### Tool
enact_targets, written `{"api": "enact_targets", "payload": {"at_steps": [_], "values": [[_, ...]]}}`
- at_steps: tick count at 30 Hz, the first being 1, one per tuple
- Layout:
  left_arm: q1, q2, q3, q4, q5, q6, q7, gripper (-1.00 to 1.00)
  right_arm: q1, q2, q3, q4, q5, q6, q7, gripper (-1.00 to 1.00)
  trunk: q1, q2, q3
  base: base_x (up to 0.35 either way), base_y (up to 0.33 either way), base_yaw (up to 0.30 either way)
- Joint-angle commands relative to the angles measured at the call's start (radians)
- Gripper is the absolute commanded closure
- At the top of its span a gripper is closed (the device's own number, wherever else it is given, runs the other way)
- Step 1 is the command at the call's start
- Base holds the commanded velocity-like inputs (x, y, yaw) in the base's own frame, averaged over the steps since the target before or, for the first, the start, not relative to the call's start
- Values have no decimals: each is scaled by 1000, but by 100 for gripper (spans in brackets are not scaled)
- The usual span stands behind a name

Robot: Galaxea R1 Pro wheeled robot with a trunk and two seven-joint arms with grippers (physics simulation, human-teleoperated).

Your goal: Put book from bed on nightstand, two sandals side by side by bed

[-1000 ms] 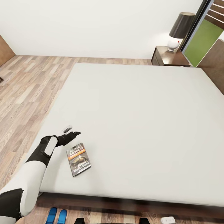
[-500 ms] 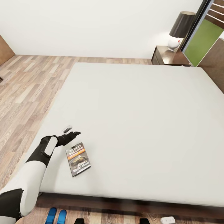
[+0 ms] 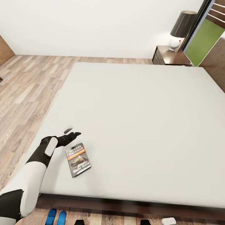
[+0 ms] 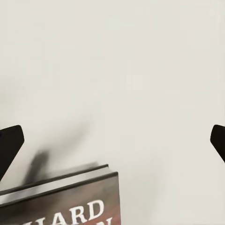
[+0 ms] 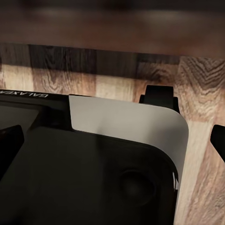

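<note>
Pale grey mattress covers the bed (image 3: pixel 134 125) across most of the head view. The book (image 3: pixel 78 159) lies flat on it at lower left, near the bed's front edge, cover up. Just above and left of the book, the left gripper (image 3: pixel 72 131) hovers over the mattress with its fingers spread wide and nothing between them; the left wrist view shows the book's (image 4: pixel 70 199) top edge below the gap. Two blue sandals (image 3: pixel 57 217) sit side by side on the wood floor (image 3: pixel 25 87) at bottom left. A nightstand (image 3: pixel 170 57) with a lamp (image 3: pixel 180 29) stands at upper right. The right gripper (image 5: pixel 112 140) hangs with its fingertips wide apart, holding nothing, over the robot's base (image 5: pixel 84 168).
</note>
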Motion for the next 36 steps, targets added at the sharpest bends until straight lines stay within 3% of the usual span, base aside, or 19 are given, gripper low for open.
{"api": "enact_targets", "payload": {"at_steps": [1,36], "values": [[0,-1,4,0,-2,6,-4,-100,-1,-1,-8,4,9,-7,1,-100,4,-8,-4,0,0,0],[2,3,7,3,-1,3,-4,-100,-1,-1,-8,4,9,-7,1,-100,8,-15,-7,0,0,0]]}}
